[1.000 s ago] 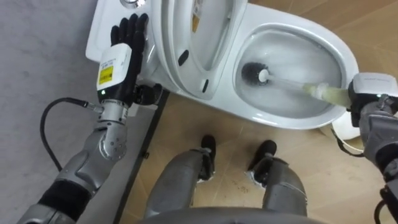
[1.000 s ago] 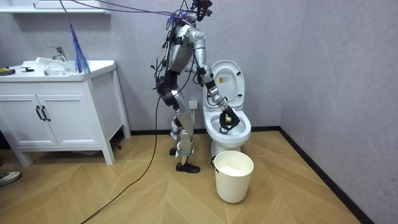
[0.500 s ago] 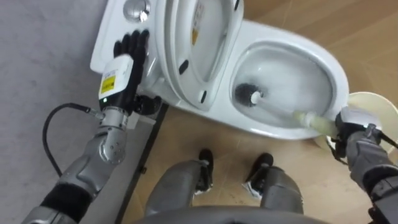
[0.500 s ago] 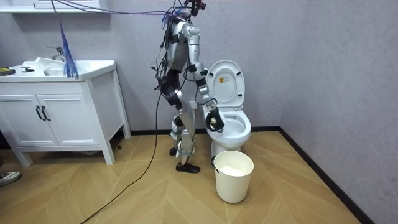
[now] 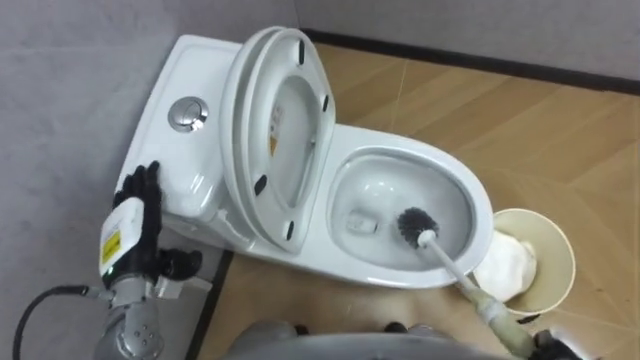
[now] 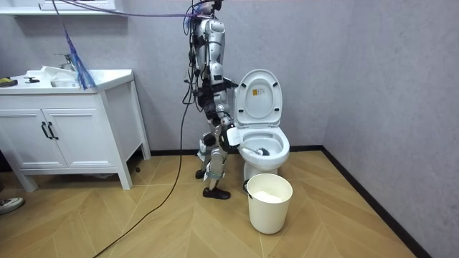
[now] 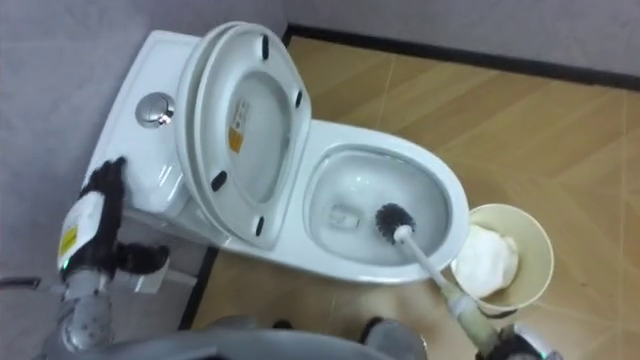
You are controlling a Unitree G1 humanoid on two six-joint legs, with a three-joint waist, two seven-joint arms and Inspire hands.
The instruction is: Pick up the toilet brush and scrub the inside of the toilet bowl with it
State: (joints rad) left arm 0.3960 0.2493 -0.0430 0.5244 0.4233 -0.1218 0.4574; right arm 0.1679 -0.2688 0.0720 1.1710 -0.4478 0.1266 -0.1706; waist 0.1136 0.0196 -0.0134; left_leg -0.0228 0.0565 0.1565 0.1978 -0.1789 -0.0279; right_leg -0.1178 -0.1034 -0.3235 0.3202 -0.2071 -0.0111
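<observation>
Brush point(image 5: 411, 226): head inside toilet bowl point(image 5: 482, 212), handle running to my right hand point(image 6: 231, 137); grip I cannot tell. My left hand point(image 5: 130, 232): fingers straight, empty, at tank point(image 5: 205, 130) side.

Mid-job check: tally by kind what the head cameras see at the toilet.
toilet: 1
brush: 1
bucket: 1
Total: 3
</observation>
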